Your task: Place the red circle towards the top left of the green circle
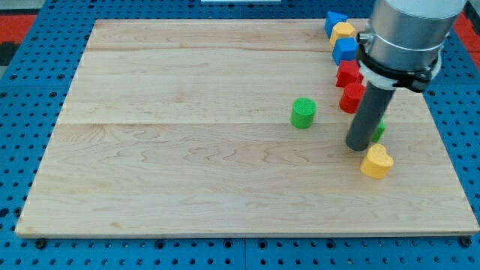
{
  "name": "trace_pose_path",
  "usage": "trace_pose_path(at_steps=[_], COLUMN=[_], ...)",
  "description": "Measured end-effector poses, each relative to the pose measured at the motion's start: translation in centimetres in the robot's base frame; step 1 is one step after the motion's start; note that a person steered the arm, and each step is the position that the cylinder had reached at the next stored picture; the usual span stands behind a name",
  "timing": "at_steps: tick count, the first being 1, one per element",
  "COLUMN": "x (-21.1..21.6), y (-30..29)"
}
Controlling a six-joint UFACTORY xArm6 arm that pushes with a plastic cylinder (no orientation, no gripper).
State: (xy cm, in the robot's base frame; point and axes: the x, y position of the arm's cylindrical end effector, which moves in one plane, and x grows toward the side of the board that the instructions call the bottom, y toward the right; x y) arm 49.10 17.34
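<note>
My tip (358,147) is down on the wooden board (187,172) at the view's right, just above the yellow heart (376,161) and right beside a second green block (379,129) that peeks out from behind the rod, shape hard to tell. No jaws to report here: this arm ends in a plain rod, nothing to open or close. The red circle (351,98) sits just above and a touch to the left of the tip, close against the rod's side, whether touching I cannot tell, with another red block (347,73) above it and a blue block (345,49), a yellow block (343,31) and one more blue block (334,20) strung toward the top edge. The green circle (303,112) stands alone, left of the red one and slightly lower. I'd call this the approach: the push hasn't landed yet. Next, the tip wants to get round to the red circle's right side and shove it leftward, keeping it above the green circle's line, past it, without clipping the green one or dragging the neighbouring red block along.
</note>
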Motion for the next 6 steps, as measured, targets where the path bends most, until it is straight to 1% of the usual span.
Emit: trace_pose_path(at_steps=[1, 2, 3, 4, 5, 6], x=[3.7, 3.4, 2.4, -6.0, -9.9, -10.2], y=[1.7, 3.7, 12.5, 11.6, 4.6, -4.2])
